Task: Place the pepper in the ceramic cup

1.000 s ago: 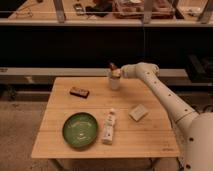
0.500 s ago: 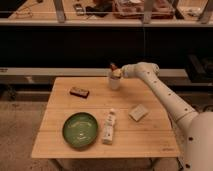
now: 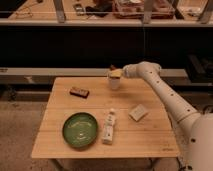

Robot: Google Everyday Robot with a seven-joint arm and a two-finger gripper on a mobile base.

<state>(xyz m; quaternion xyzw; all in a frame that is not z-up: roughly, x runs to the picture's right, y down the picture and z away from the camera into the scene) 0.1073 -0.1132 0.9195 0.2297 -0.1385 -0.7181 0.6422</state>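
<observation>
The off-white ceramic cup (image 3: pixel 114 82) stands upright near the far edge of the wooden table (image 3: pixel 150 135), right of centre. My gripper (image 3: pixel 115 73) hangs directly over the cup's mouth, at the end of the white arm that reaches in from the right. A small dark red-brown tip, the pepper (image 3: pixel 112 67), shows at the gripper just above the cup. The gripper hides the cup's opening, so I cannot tell whether anything lies inside.
A flat dark brown block (image 3: pixel 79 92) lies at the far left of the table. A green plate (image 3: pixel 80 130) sits front left, a white tube-like bottle (image 3: pixel 108 126) lies beside it, and a pale sponge-like block (image 3: pixel 138 112) lies to the right. A dark shelf unit runs behind.
</observation>
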